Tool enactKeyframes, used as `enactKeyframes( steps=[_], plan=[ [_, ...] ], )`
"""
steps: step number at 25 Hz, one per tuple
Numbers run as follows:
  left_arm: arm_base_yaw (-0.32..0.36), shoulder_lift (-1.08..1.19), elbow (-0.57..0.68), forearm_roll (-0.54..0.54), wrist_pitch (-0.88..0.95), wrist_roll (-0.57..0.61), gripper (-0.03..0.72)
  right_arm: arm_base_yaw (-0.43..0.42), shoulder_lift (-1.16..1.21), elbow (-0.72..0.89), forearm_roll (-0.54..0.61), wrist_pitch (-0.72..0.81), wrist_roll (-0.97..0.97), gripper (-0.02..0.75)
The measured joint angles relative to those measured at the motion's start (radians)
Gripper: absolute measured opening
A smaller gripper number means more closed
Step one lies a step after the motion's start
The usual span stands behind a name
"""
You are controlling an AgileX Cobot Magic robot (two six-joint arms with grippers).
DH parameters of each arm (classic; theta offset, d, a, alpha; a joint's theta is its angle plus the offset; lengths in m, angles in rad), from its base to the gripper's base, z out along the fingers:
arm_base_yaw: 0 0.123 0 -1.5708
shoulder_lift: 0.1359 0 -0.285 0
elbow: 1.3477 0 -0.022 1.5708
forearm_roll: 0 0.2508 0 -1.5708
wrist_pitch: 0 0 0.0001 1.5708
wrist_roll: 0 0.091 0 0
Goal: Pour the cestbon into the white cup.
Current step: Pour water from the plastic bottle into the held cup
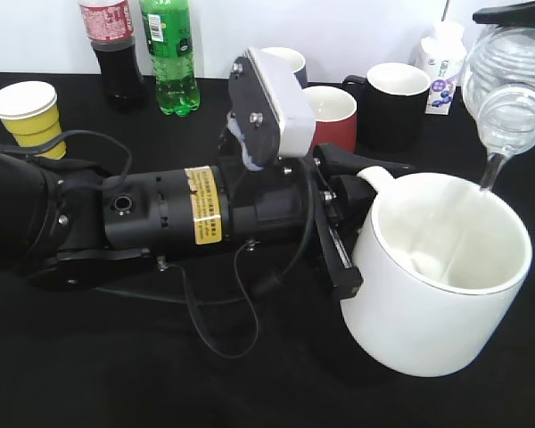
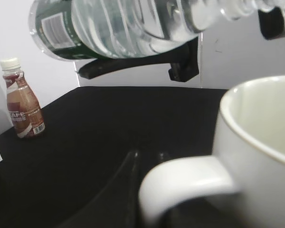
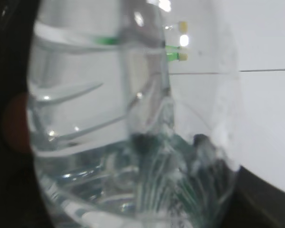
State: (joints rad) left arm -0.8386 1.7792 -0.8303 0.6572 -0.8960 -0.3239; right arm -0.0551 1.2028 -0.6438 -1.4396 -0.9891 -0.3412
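Cestbon, tipped mouth-down at the exterior view's 2 o'clock and clamped in the right gripper, sends a thin stream of water over the rim of the white cup at 4 o'clock, whose handle the left gripper clasps above the black table.

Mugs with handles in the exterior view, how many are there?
4. The white cup in front, held by the left tool; a red mug, a black mug and a dark one behind. That arm may hide others.
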Motion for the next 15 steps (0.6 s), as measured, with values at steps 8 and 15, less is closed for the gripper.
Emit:
enactKeyframes(
  steps=[8, 15],
  plan=[
    [0.0, 0.0, 0.0, 0.002, 0.0, 0.0, 0.057, 0.0, 0.0, 0.0, 0.011, 0.0, -0.046, 0.493],
    [0.0, 0.0, 0.0, 0.002, 0.001, 0.0, 0.057, 0.0, 0.0, 0.0, 0.049, 0.0, -0.078, 0.493]
  ],
)
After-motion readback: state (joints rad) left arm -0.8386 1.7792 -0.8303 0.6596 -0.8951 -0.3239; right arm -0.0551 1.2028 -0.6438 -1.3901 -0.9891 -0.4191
